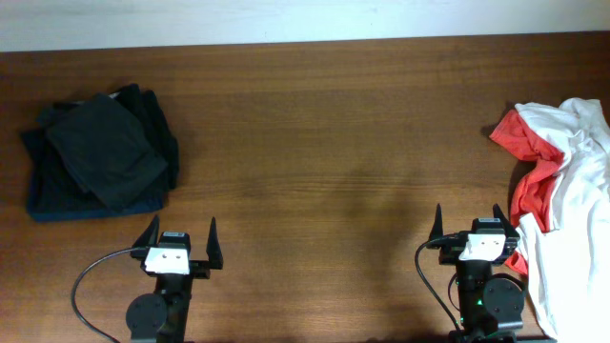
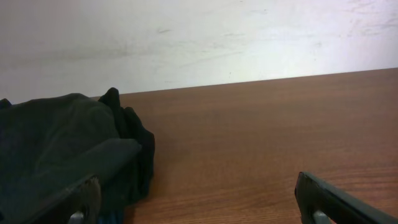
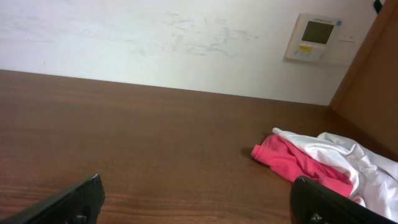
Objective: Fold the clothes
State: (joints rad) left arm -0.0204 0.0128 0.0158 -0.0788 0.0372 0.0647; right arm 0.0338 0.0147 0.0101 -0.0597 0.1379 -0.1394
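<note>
White T-shirt (image 1: pixel 577 133) and red T-shirt (image 1: pixel 519 138) lie crumpled together at the tabletop's (image 1: pixel 334 143) right edge, beside the right fingers (image 1: pixel 438 227). Fabric judged soft, light, limp: pinch a hem. Left fingers (image 1: pixel 212 238) and right fingers stand apart, empty.

Left arm (image 1: pixel 152 311) and right arm (image 1: pixel 491 299) are black, with white wrist blocks (image 1: pixel 164 254), pointed jaws.

The soft white T-shirt (image 1: pixel 572 257) lies crumpled and unfolded at the right edge of the brown wooden counter (image 1: pixel 334 143), running from the far right toward the near edge and partly out of the overhead view. The soft red T-shirt (image 1: pixel 517 135) is bunched against its left side, touching it and partly covered by white folds.
</note>
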